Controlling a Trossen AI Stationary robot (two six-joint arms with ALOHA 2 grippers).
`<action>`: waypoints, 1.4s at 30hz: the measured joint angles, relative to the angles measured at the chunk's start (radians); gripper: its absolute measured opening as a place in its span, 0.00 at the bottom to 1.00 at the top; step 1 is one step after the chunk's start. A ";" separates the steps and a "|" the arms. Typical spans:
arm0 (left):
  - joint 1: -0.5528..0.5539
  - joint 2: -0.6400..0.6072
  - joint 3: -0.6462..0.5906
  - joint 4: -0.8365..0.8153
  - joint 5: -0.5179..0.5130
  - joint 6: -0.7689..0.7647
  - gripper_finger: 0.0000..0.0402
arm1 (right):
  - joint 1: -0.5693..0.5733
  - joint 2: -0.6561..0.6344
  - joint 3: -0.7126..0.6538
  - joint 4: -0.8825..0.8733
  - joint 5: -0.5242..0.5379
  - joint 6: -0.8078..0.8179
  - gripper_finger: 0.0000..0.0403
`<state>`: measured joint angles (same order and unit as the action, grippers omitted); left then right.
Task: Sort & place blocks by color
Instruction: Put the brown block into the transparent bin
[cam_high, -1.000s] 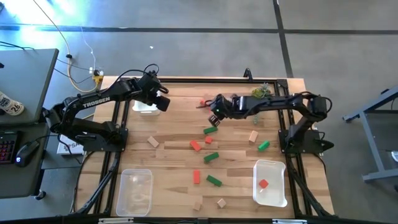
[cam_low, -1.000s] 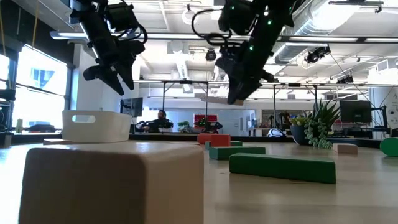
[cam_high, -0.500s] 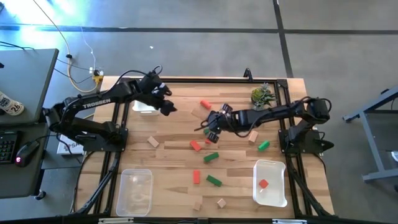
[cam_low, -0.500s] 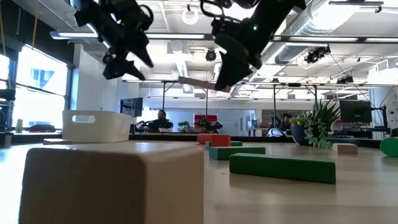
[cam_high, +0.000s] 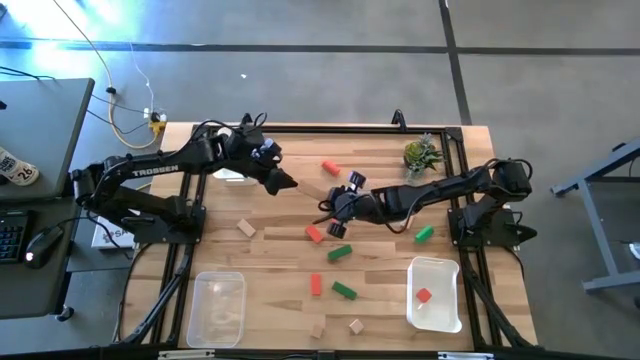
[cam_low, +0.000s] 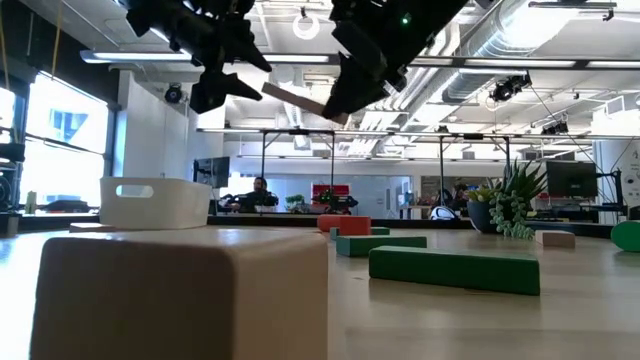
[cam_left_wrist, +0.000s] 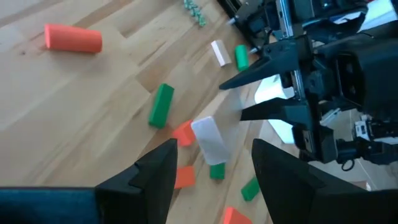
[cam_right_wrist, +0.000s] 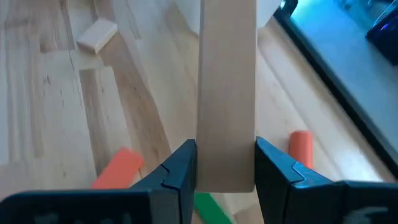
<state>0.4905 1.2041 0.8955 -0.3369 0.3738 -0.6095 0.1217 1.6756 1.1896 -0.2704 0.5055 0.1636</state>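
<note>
Low view shows a tan cube (cam_low: 180, 295) nearest, then green bars (cam_low: 455, 270) on the table (cam_low: 420, 320). Above mid-table, the right gripper (cam_right_wrist: 224, 165) pinches a tan bar (cam_right_wrist: 227, 93). Facing it, the left gripper (cam_left_wrist: 214, 165) hangs spread wide, empty.

Your two grippers, left gripper (cam_high: 283, 182) and right gripper (cam_high: 335, 205), hover near each other above scattered blocks (cam_high: 340, 252).
</note>
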 joint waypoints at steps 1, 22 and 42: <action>-0.003 0.000 0.000 0.000 0.000 -0.006 0.49 | 0.003 0.000 0.000 0.018 0.007 -0.018 0.26; -0.008 0.000 0.001 0.057 0.009 -0.016 0.40 | 0.004 0.002 0.000 0.178 0.091 -0.195 0.26; -0.026 0.000 -0.001 0.129 -0.004 0.010 0.17 | -0.023 0.000 0.001 0.185 0.098 -0.194 0.26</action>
<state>0.4641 1.2041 0.8948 -0.2080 0.3695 -0.5991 0.0987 1.6752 1.1905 -0.0854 0.6030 -0.0308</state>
